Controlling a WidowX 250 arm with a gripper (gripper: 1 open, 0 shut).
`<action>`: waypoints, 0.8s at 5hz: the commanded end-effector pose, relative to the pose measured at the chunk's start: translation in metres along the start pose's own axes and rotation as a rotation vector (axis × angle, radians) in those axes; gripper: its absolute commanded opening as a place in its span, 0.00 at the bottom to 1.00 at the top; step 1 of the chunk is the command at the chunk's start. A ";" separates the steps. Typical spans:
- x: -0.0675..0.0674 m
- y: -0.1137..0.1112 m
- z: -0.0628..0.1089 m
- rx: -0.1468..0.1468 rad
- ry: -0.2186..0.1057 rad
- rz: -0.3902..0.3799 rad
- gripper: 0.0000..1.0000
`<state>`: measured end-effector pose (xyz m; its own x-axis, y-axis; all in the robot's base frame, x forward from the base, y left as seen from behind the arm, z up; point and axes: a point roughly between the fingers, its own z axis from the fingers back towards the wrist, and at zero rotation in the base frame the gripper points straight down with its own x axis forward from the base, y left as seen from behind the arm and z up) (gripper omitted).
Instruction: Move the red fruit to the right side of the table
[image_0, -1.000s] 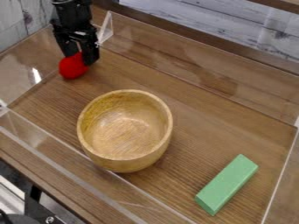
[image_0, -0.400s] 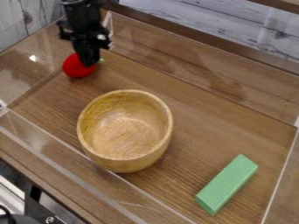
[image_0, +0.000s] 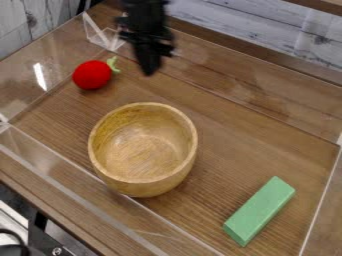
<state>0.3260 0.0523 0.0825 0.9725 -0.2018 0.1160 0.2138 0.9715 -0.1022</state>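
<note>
since the earlier frame, the gripper (image_0: 147, 60) has moved away from the red fruit (image_0: 91, 75), toward the right of the picture. the fruit did not go with it: it lies almost in the same place as before, near the left edge of the view, and now its small green stem (image_0: 112, 67) can be seen on the side which faces the gripper. the wooden bowl (image_0: 143, 155) and the green block (image_0: 259, 212) have stayed where they were.

the gripper is closed, but it has nothing of the task in it. its fingers are dark and somewhat blurred, so i cannot tell exactly how high they are above the table (image_0: 241, 95).

the relation which matters for the coming move is this: the fruit is to the left of the gripper in the picture, and a little lower, that is, more toward the near side. between them there is a clear gap, and they do not touch. the fruit is round, so it has no strong long axis; only the stem gives it a direction, and it points roughly toward the arm.

in my judgement the task is not done, and the grasp probably failed. the arm should come back to the left, open the fingers, and go down around the fruit's body. if it closes only on the stem side, the fruit could slip or roll away again.
</note>
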 end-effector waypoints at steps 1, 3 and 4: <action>0.013 -0.006 0.024 0.025 -0.071 -0.061 0.00; -0.001 0.047 0.042 0.065 -0.056 0.026 1.00; -0.015 0.070 0.040 0.084 -0.041 0.053 1.00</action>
<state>0.3161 0.1250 0.0953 0.9854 -0.1361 0.1022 0.1429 0.9878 -0.0619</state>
